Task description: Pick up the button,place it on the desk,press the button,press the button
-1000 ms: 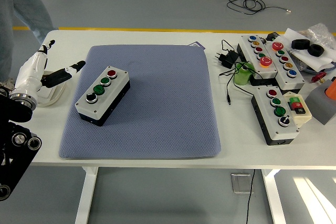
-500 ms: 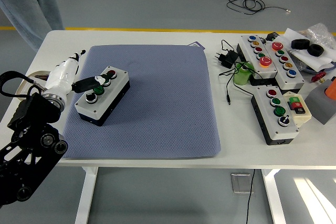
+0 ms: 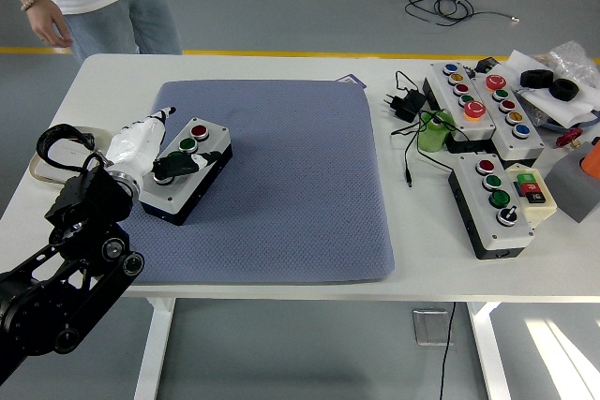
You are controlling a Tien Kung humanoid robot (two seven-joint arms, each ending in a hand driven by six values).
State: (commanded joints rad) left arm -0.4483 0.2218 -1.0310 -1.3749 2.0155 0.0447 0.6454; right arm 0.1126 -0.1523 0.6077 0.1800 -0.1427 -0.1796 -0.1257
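A white table (image 3: 281,278) on grey floor carries a blue-grey mat (image 3: 281,194). At the mat's left the button box (image 3: 185,171) lies, the left hand (image 3: 155,152) over it, fingers loosely extended, one black fingertip touching its buttons.

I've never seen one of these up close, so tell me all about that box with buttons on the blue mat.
The button box is a light grey lid on a black base, lying flat and slanted on the left part of the blue mat. Its top shows a red button at the far end, then a green one. The robot's left hand reaches over its near half, a dark finger on the lid hiding what is beneath.
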